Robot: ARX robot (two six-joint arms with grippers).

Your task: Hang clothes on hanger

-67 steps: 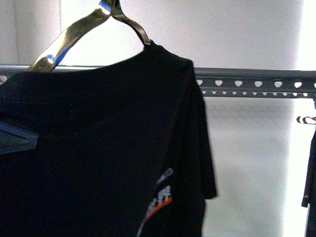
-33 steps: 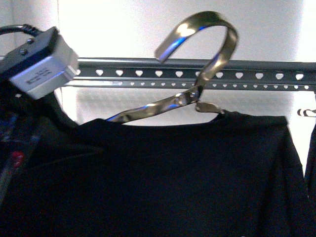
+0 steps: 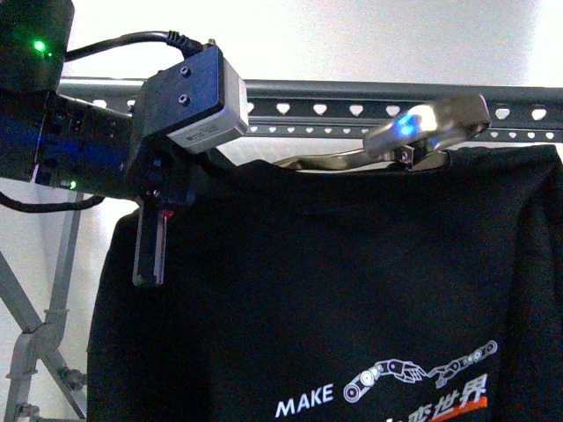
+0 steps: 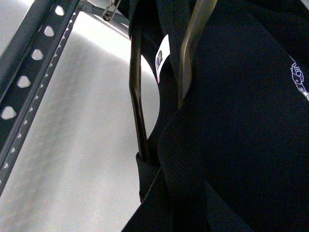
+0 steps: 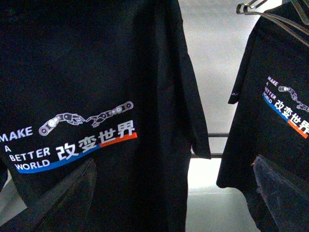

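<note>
The shirt (image 3: 352, 290) hangs just below the rail (image 3: 352, 92), with a steel hook (image 3: 431, 123) at 1 o'clock. The left gripper (image 3: 149, 264) sits at its 10 o'clock shoulder (I cannot tell its grip). The right gripper (image 5: 174, 162) has its fingers apart, empty.

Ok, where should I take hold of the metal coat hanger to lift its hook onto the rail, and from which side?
Probably the bare flat strip of the coat hanger beside its hook, just above the collar of the T-shirt: the only uncovered stretch, lying roughly level. Come from the front, under the rail, closing on it from above and below.
</note>
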